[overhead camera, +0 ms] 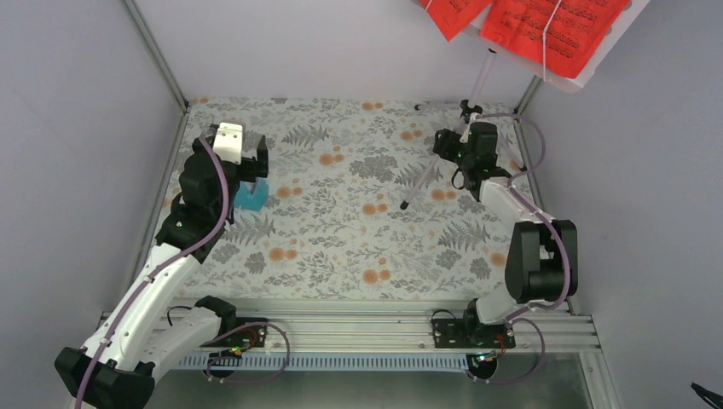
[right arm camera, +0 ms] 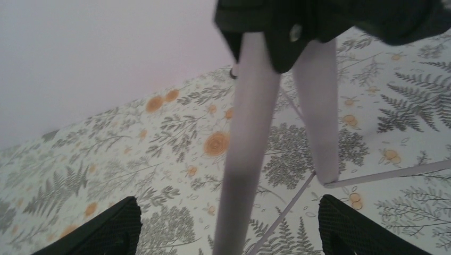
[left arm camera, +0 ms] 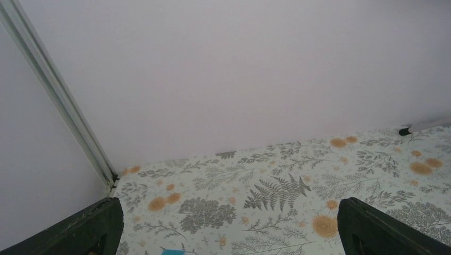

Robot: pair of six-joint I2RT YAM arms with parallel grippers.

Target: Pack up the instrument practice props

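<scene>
The pale lilac music stand (overhead camera: 480,82) stands at the back right on its tripod legs. Its desk holds red sheet-music pages (overhead camera: 546,21) at the frame's top edge. My right gripper (overhead camera: 449,146) is low beside the black leg hub (right arm camera: 298,24). It is open, and one lilac leg (right arm camera: 247,159) runs between the fingers (right arm camera: 114,223) without touching them. At the left, the light-blue metronome (overhead camera: 251,195) sits on the cloth. My left gripper (overhead camera: 252,173) hovers right over it, open and holding nothing. The left wrist view shows only a blue sliver of the metronome (left arm camera: 173,251).
A floral cloth (overhead camera: 341,230) covers the table. White enclosure walls stand close on the left, back and right, with a metal corner post (left arm camera: 58,101) at the back left. A second stand leg (overhead camera: 418,183) reaches toward mid-table. A third leg's black tip (left arm camera: 407,130) lies near the back wall.
</scene>
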